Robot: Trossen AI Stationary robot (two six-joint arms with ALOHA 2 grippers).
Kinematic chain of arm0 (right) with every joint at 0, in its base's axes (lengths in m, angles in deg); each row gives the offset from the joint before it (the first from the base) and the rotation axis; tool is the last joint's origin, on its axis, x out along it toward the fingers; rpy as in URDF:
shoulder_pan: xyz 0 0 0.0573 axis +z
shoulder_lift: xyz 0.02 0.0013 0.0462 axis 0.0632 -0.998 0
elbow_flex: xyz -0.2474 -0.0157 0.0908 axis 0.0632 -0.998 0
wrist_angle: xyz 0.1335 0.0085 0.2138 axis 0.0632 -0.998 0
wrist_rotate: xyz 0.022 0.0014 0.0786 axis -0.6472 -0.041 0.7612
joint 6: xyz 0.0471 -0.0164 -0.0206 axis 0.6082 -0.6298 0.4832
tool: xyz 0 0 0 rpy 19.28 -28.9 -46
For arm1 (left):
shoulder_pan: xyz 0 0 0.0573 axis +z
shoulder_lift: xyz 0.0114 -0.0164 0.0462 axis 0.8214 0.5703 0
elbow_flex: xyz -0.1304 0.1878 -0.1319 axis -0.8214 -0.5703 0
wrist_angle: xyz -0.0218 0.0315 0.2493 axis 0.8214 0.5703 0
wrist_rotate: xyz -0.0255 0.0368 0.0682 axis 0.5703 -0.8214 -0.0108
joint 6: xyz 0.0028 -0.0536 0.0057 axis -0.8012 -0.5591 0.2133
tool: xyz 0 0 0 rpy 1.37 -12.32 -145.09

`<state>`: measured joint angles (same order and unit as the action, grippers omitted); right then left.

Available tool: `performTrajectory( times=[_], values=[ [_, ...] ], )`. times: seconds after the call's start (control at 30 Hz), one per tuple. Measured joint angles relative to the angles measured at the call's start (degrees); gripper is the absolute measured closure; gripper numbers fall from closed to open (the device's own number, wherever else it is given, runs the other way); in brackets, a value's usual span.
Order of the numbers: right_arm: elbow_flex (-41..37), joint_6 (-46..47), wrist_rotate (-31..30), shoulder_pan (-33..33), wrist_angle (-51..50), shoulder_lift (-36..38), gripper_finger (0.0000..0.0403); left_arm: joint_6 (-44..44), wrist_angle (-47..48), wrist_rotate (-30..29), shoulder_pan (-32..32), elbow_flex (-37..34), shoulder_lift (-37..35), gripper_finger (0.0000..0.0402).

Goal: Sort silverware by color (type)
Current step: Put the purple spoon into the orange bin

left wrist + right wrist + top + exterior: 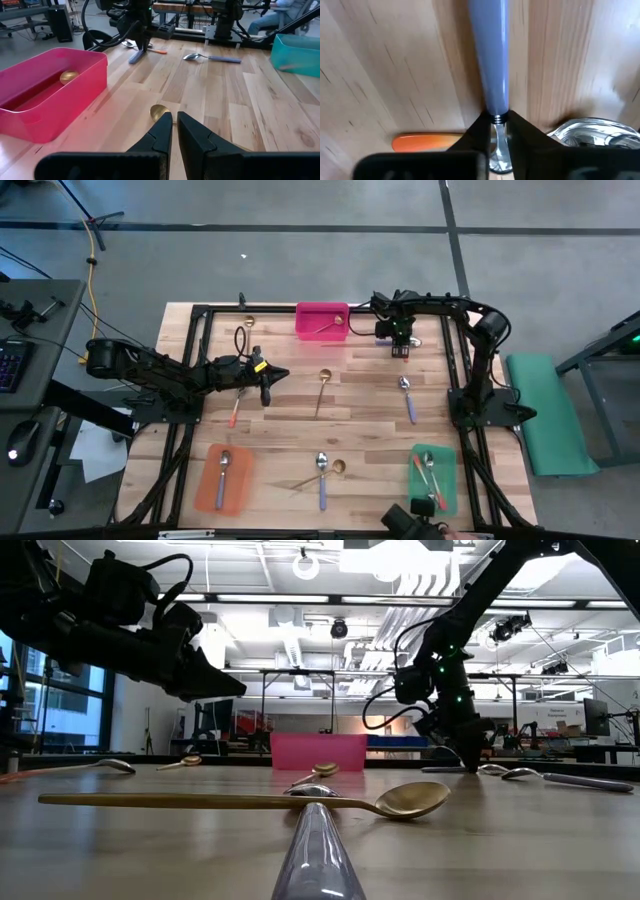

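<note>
My right gripper [401,350] [497,135] points down at the table's far side, just right of the pink tray [322,308], and is shut on a spoon with a purple-blue handle [492,60]. An orange-pink handle [422,142] and a silver bowl [590,132] lie beside it. My left gripper [268,392] [175,122] hovers shut and empty above the table's left middle, close to a gold spoon [322,390] [159,111] lying flat. The pink tray holds a gold spoon [68,76]. My right gripper pinches the purple-blue spoon between its two fingers at the silver neck [498,131], right where the handle ends. The fingers come from above, pointing down, across the spoon. The handle's free end [136,56] lies on the wood.
Loose on the wood lie a gold spoon [248,328], an orange-handled spoon [234,412], a purple-handled spoon [408,400], and near the front a purple spoon [321,478] crossing a gold one [330,470]. The orange tray [205,492] and green tray [448,498] hold spoons.
</note>
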<state>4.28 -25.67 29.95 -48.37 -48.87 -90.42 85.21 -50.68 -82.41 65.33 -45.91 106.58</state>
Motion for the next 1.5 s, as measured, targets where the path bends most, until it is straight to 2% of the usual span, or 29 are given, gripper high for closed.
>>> performTrajectory(
  times=[0.27,0.4,0.63,0.83,0.93,1.13,1.3,1.5],
  values=[
    [1.3,3.2,2.4,0.0,-1.0,0.1,0.0396,0.0,0.0,0.0,0.0,0.0,0.0,0.0383],
    [2.8,4.7,5.3,0.9,-1.2,2.9,0.0398,-0.2,0.0,0.0,0.0,0.0,0.0,0.0383],
    [2.9,11.5,16.1,2.1,-0.7,10.7,0.04,-0.2,-0.3,0.0,0.0,0.0,0.0,0.0383],
    [2.8,15.9,24.1,6.4,5.6,15.2,0.0401,-4.0,-0.6,2.8,0.0,0.0,0.0,0.0383],
    [2.8,17.6,23.8,8.7,6.6,15.6,0.0401,-4.5,-0.6,4.3,0.0,0.0,0.0,0.0383],
    [-1.5,16.2,16.4,13.5,7.6,14.7,0.0393,-4.6,-0.6,7.1,0.0,0.0,0.0,0.0383],
    [-3.9,11.7,12.7,14.7,10.0,11.2,0.0341,-4.6,-0.5,7.2,-0.1,0.0,0.0,0.0383],
    [-1.2,7.0,12.0,16.2,12.3,4.4,0.029,-4.6,-0.2,7.2,-0.2,0.0,0.0,0.0383]
  ],
)
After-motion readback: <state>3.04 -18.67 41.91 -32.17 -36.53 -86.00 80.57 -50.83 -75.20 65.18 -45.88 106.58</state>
